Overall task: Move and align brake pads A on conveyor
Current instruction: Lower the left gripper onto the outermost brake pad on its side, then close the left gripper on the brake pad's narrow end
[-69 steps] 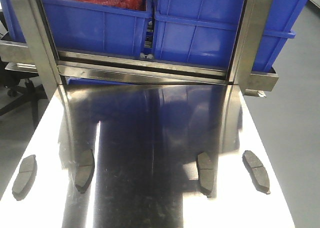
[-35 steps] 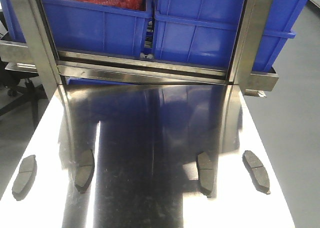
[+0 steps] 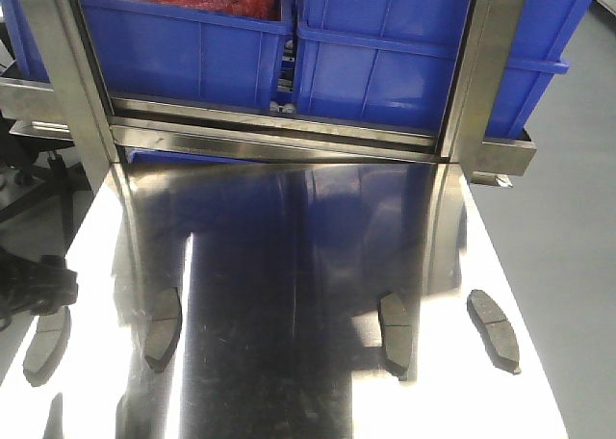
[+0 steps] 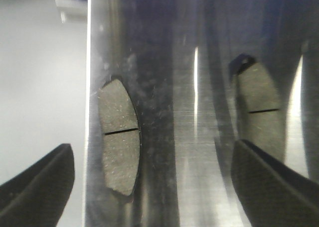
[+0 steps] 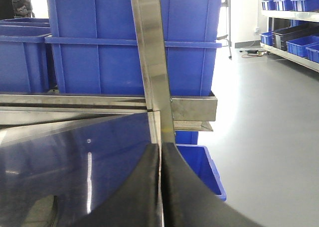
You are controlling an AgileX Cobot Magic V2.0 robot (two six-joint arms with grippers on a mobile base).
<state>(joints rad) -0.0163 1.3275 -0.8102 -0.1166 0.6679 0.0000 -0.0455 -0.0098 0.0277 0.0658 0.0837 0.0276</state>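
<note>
Four dark grey brake pads A lie in a row on the shiny steel table (image 3: pixel 289 266): the leftmost pad (image 3: pixel 44 345), a second pad (image 3: pixel 164 328), a third pad (image 3: pixel 396 335) and the rightmost pad (image 3: pixel 494 329). My left gripper (image 4: pixel 152 155) is open above the table's left edge, its black body (image 3: pixel 34 283) over the leftmost pad's far end. In the left wrist view that pad (image 4: pixel 118 137) lies between the spread jaws, nearer the left one, and the second pad (image 4: pixel 256 107) lies by the right one. My right gripper (image 5: pixel 161 187) is shut on nothing. The conveyor is out of view.
Blue crates (image 3: pixel 385 54) stand on a steel rack behind the table, with two steel uprights (image 3: pixel 486 64) at its far corners. Another blue bin (image 5: pixel 199 167) sits on the floor past the right edge. A black chair base (image 3: pixel 34 169) stands to the left.
My left arm has come into the front view from the left and now covers the far end of the leftmost pad. The pads have not moved.
</note>
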